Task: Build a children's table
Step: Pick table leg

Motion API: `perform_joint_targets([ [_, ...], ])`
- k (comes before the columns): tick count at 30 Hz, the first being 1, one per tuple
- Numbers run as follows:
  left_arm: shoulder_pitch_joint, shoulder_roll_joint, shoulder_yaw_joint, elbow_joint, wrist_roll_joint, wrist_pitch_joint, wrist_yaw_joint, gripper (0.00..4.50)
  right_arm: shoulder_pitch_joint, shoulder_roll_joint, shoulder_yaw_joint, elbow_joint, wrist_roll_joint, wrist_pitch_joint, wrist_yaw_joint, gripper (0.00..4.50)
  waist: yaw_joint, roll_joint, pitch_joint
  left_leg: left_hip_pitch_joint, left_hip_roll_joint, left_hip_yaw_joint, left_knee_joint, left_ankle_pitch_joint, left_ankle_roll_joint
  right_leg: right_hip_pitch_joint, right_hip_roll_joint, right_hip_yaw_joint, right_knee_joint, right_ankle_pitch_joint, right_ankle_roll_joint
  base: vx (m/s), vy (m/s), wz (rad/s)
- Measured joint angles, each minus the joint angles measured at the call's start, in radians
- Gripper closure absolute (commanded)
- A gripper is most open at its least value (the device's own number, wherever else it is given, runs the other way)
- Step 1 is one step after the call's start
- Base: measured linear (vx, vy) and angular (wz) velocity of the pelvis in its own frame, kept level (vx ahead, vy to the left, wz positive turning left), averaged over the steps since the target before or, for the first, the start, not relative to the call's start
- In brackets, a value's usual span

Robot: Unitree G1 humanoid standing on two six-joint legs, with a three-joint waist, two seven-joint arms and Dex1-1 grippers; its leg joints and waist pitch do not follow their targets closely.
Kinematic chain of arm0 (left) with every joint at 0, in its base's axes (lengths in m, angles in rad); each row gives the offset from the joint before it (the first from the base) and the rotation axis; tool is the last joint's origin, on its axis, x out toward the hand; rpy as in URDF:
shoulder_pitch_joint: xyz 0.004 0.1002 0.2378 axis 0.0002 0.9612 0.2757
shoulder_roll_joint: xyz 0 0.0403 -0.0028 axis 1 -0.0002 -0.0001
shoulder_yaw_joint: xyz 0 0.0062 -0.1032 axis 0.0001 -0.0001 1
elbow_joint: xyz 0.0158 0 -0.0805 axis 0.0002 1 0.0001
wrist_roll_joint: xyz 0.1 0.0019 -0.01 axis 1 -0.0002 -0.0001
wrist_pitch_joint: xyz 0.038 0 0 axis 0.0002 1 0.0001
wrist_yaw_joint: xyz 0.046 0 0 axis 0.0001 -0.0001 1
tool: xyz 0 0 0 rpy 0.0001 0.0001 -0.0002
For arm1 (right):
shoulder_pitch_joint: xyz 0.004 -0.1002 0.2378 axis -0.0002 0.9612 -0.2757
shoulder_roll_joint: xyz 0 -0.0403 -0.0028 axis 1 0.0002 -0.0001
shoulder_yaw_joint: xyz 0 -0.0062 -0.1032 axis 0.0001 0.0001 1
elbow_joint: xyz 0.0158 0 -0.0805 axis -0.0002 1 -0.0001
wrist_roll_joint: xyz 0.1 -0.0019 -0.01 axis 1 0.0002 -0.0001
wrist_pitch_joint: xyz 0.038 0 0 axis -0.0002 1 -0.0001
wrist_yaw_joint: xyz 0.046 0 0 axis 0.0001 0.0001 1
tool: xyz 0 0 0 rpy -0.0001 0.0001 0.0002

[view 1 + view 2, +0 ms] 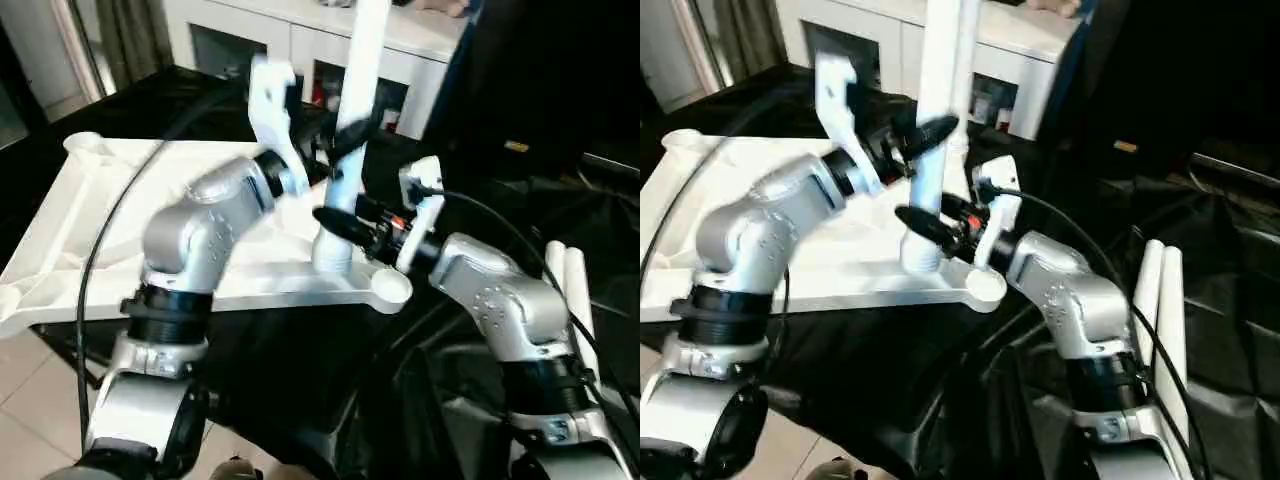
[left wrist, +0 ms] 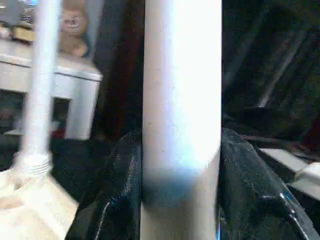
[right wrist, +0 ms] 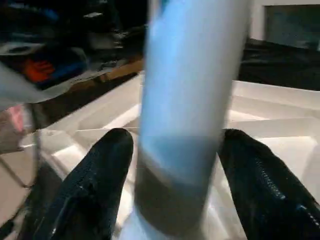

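Table leg (image 1: 362,90) is upright above tabletop (image 1: 90,215), gripped by both grippers' fingers (image 3: 95,185).

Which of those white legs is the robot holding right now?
The upright leg held above the tabletop, with both the left gripper and right gripper around it. The two spare legs lie untouched on the robot's right.

Both claws, left claw (image 1: 930,130) above right claw (image 1: 923,222), grip an upright leg (image 1: 940,90) above the table top (image 1: 700,180).
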Motion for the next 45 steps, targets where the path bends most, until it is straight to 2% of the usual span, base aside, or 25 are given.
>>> perform_joint_targets([
  [2,0.000,-0.009,0.002,-0.004,0.004,0.000,0.022,2.67,-0.003,0.004,0.002,0.010,-0.007,-0.008,-0.010,1.86,0.000,0.000,0.000,0.000,0.000,0.000,0.000,0.000,0.000,0.000,0.000,0.000,0.000,0.000,0.000,0.000,0.000,0.00],
  [4,0.000,-0.015,0.003,-0.004,0.008,0.000,0.036,2.67,-0.005,0.014,0.003,0.018,-0.009,-0.011,-0.016,1.90,0.000,0.000,0.000,0.000,0.000,0.000,0.000,0.000,0.000,0.000,0.000,0.000,0.000,0.000,0.000,0.000,0.000,0.00],
  [6,0.000,-0.022,0.007,-0.005,0.016,-0.001,0.047,2.67,-0.007,0.025,0.005,0.028,-0.018,-0.012,-0.024,2.24,-0.001,0.000,0.000,0.000,0.000,0.000,0.000,0.000,0.000,0.000,0.000,0.000,0.000,0.000,0.000,0.000,0.000,0.00],
  [10,0.000,-0.029,0.013,-0.007,0.020,-0.001,0.053,2.67,-0.008,0.025,0.012,0.041,-0.028,-0.012,-0.027,2.52,-0.001,0.000,0.000,0.000,0.000,0.000,0.000,0.000,0.000,0.000,0.000,0.000,0.000,0.000,0.000,0.000,0.000,0.00],
  [18,0.004,-0.028,0.012,-0.008,0.023,-0.001,0.050,2.67,-0.012,0.026,0.008,0.045,-0.023,0.005,-0.018,2.62,-0.001,0.000,0.000,0.000,0.000,0.000,0.000,0.000,0.000,0.000,0.000,0.000,0.000,0.000,0.000,0.000,0.000,0.00],
  [20,0.004,-0.028,0.014,-0.008,0.021,0.002,0.045,2.11,-0.012,0.025,0.004,0.045,-0.021,0.008,-0.008,2.62,-0.001,0.000,0.000,0.000,0.000,0.000,0.000,0.000,0.000,0.000,0.000,0.000,0.000,0.000,0.000,0.000,0.000,0.00],
  [22,0.004,-0.021,0.027,-0.010,-0.001,0.026,0.028,1.97,-0.009,0.013,0.004,0.045,-0.014,0.009,0.018,2.62,-0.001,0.000,0.000,0.000,0.000,0.000,0.000,0.000,0.000,0.000,0.000,0.000,0.000,0.000,0.000,0.000,0.000,0.00],
  [26,-0.007,0.022,0.095,0.000,-0.123,0.102,-0.088,1.57,0.022,-0.033,0.010,0.021,0.037,0.008,0.148,2.62,0.000,-0.001,0.000,0.000,0.000,0.000,0.000,0.000,0.001,0.000,0.000,0.000,0.000,0.000,0.000,0.000,0.000,0.00],
  [28,-0.007,0.046,0.099,0.000,-0.160,0.126,-0.155,1.49,0.036,-0.039,0.008,0.001,0.070,0.013,0.193,2.62,0.001,-0.001,0.000,0.000,0.000,0.001,0.000,0.000,0.001,0.000,0.000,0.000,0.000,0.000,0.000,0.000,0.000,0.00],
  [29,-0.007,0.083,0.093,0.000,-0.196,0.157,-0.240,1.49,0.053,-0.050,-0.001,-0.025,0.118,0.030,0.250,2.63,0.001,-0.001,0.000,0.000,0.000,0.001,0.000,-0.001,0.001,-0.001,0.000,0.000,0.000,0.000,0.000,0.000,0.000,0.00],
  [31,-0.007,0.115,0.091,-0.013,-0.234,0.186,-0.325,1.49,0.066,-0.068,-0.017,-0.048,0.166,0.047,0.307,2.63,0.002,-0.001,0.000,0.000,0.000,0.001,0.000,-0.001,0.002,0.000,0.000,0.000,0.000,0.000,0.000,0.000,0.000,0.00],
  [34,-0.007,0.122,0.093,-0.024,-0.273,0.212,-0.378,1.49,0.068,-0.083,-0.038,-0.070,0.201,0.059,0.349,2.63,0.004,-0.002,0.000,0.001,0.000,0.001,0.000,-0.001,0.001,0.000,0.000,0.000,0.000,0.000,0.000,0.000,0.000,0.00],
  [36,-0.007,0.122,0.104,-0.030,-0.333,0.255,-0.411,1.49,0.078,-0.096,-0.039,-0.083,0.226,0.071,0.386,2.63,0.005,-0.002,-0.001,0.001,0.000,0.001,0.000,0.000,0.001,0.001,0.000,0.000,0.000,0.000,0.000,0.000,0.000,0.00],
  [37,-0.007,0.122,0.109,-0.037,-0.348,0.268,-0.420,1.78,0.083,-0.095,-0.040,-0.083,0.235,0.073,0.395,2.63,0.004,-0.002,-0.001,0.001,0.001,0.001,0.000,0.000,0.001,0.001,0.000,0.000,0.000,0.000,0.000,0.000,0.000,0.00],
  [41,-0.007,0.114,0.121,-0.039,-0.377,0.285,-0.431,1.85,0.101,-0.103,-0.042,-0.115,0.259,0.080,0.417,2.63,0.004,-0.002,-0.001,0.001,0.001,0.001,0.000,0.000,0.001,0.000,0.000,0.000,0.000,0.000,0.000,0.000,0.000,0.00],
  [42,-0.007,0.116,0.121,-0.039,-0.381,0.289,-0.439,2.15,0.108,-0.109,-0.042,-0.120,0.263,0.084,0.423,2.63,0.004,-0.002,-0.001,0.001,0.001,0.001,0.000,0.000,0.001,0.000,0.000,0.000,0.000,0.000,0.000,0.000,0.000,0.00],
  [45,-0.007,0.126,0.119,-0.039,-0.385,0.303,-0.460,2.34,0.122,-0.132,-0.032,-0.134,0.274,0.106,0.452,2.63,0.004,-0.002,-0.001,0.000,0.001,0.001,0.000,0.000,0.001,0.000,0.000,0.000,0.000,0.000,0.000,0.000,0.000,0.00],
])
